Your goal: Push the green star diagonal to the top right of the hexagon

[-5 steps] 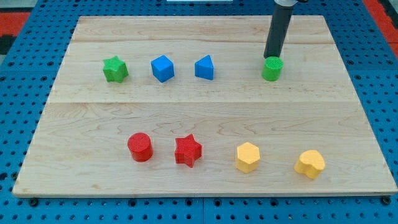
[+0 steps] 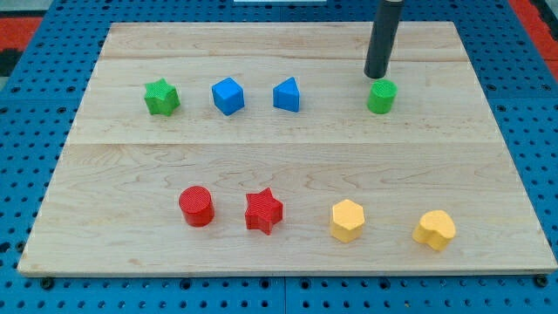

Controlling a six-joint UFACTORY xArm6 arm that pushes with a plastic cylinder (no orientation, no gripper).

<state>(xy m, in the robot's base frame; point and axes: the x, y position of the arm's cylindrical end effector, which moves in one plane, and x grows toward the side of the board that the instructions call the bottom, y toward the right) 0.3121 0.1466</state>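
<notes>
The green star (image 2: 161, 97) lies at the board's upper left. The yellow hexagon (image 2: 347, 220) lies at the lower right of centre. My tip (image 2: 376, 76) is near the view's top right, just above the green cylinder (image 2: 381, 97) and a little to its left, apart from it. The tip is far to the right of the green star and well above the hexagon.
A blue cube (image 2: 227, 96) and a blue triangular block (image 2: 287, 95) sit in the upper row between the star and the green cylinder. A red cylinder (image 2: 196, 207), a red star (image 2: 263, 211) and a yellow heart-like block (image 2: 434, 229) share the lower row. The wooden board (image 2: 288, 166) rests on a blue pegboard.
My tip has moved slightly up and to the left, away from the green cylinder. No block has moved.
</notes>
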